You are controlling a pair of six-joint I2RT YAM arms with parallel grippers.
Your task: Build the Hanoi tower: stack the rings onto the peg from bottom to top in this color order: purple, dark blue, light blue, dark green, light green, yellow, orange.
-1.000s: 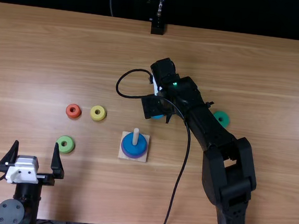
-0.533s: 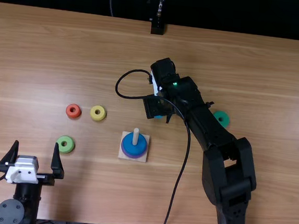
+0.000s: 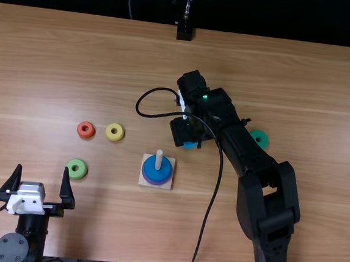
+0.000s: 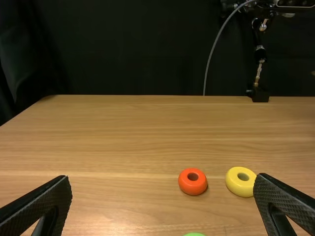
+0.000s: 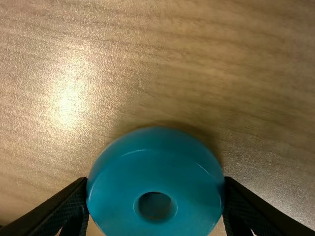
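In the top view the peg (image 3: 159,159) stands on a square wooden base, with a blue ring (image 3: 156,171) over a purple ring (image 3: 159,183) around it. Beyond it, my right gripper (image 3: 187,133) is low over the table with a light blue ring (image 3: 189,145) partly hidden beneath. The right wrist view has this light blue ring (image 5: 120,189) squeezed between both fingers of my right gripper (image 5: 155,182). At the near left, my left gripper (image 3: 42,168) is open and holds nothing; so it looks in its wrist view (image 4: 162,179).
Left of the peg lie an orange ring (image 3: 85,130), a yellow ring (image 3: 115,132) and a light green ring (image 3: 77,169). A dark green ring (image 3: 259,138) rests beside the right arm. A black cable (image 3: 217,190) loops from the right arm near the base.
My right gripper has shifted slightly toward the table's near edge and to the right, and the light blue ring has shifted with it. The left arm has kept still.
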